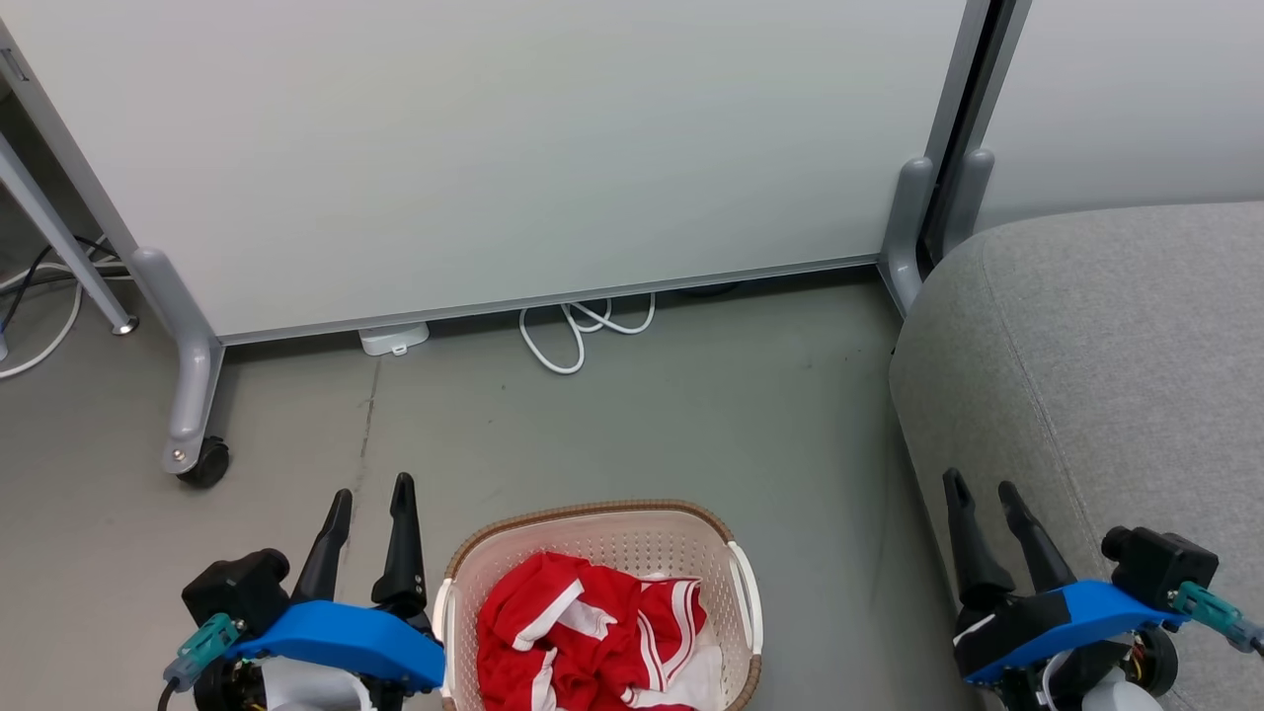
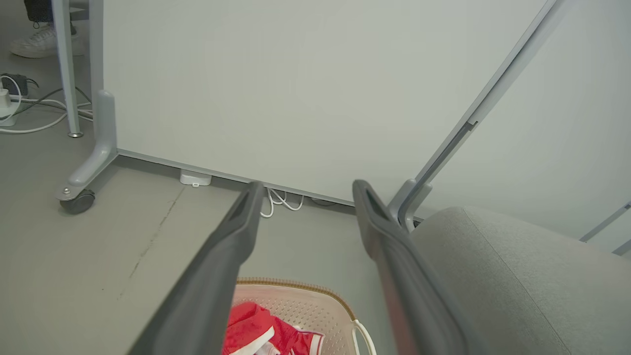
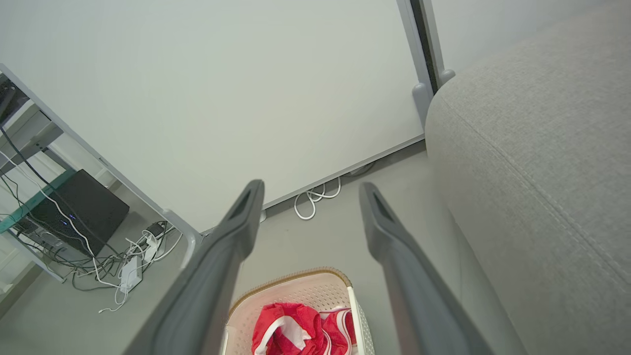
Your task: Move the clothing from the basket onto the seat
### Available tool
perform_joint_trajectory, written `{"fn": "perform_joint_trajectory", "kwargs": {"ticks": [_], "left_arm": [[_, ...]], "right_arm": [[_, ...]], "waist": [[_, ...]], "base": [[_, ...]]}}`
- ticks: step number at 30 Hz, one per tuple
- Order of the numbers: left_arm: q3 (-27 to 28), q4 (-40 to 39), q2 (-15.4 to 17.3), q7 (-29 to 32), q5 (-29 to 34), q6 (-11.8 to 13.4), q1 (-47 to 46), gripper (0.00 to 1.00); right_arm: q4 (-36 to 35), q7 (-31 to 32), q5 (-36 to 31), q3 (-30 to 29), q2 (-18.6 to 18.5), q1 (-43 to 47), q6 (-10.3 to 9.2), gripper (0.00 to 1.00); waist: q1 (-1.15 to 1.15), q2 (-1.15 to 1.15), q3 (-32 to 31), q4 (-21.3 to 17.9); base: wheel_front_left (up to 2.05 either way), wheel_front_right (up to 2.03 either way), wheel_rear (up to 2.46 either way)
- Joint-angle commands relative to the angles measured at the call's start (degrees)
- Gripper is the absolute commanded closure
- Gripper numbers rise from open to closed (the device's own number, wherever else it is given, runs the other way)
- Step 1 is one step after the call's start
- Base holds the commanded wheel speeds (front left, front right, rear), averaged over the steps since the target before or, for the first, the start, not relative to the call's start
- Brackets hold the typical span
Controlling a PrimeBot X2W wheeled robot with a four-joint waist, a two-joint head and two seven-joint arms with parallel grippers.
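Head view: clothing [image 1: 583,632] heaped in basket [image 1: 592,511], 6 o'clock; seat [image 1: 1116,346], 3 o'clock. Flanking basket, left gripper [image 1: 372,489] and right gripper [image 1: 980,482]: parted, empty, apparently pre-grasp.

The head view's bottom edge cuts off the near end of the oval cream-white perforated plastic basket [image 1: 592,515] with its brown woven-look rim, and the lower part of the crumpled bright red, white-striped clothing [image 1: 583,632] inside it. The heap covers the basket's base; how many garments it holds cannot be told. Right of the basket, the large light grey fabric seat [image 1: 1116,346] runs past the frame edge. In the left wrist view the left gripper [image 2: 308,185] hides one side of the basket behind a dark finger.
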Motion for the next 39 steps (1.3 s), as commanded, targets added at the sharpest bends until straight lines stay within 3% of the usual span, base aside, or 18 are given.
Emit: {"fn": "perform_joint_trajectory", "kwargs": {"ticks": [1, 39], "left_arm": [[-0.4, 0.0, 0.4, -0.6, 1.7, -0.2, -1.6, 0.00], [-0.4, 3.6, -0.2, -5.3, 18.3, -1.7, -2.0, 0.00]], "right_arm": [[-0.7, -0.5, -2.4, 0.1, -0.4, -1.4, 0.09, 0.00], [-0.4, -4.0, -22.8, 1.0, -0.5, -1.3, 0.12, 0.00]], "waist": [[0.00, 0.00, 0.0, 0.0], [0.00, 0.00, -0.2, 0.1]], "base": [[0.00, 0.00, 0.00], [0.00, 0.00, 0.00]]}}
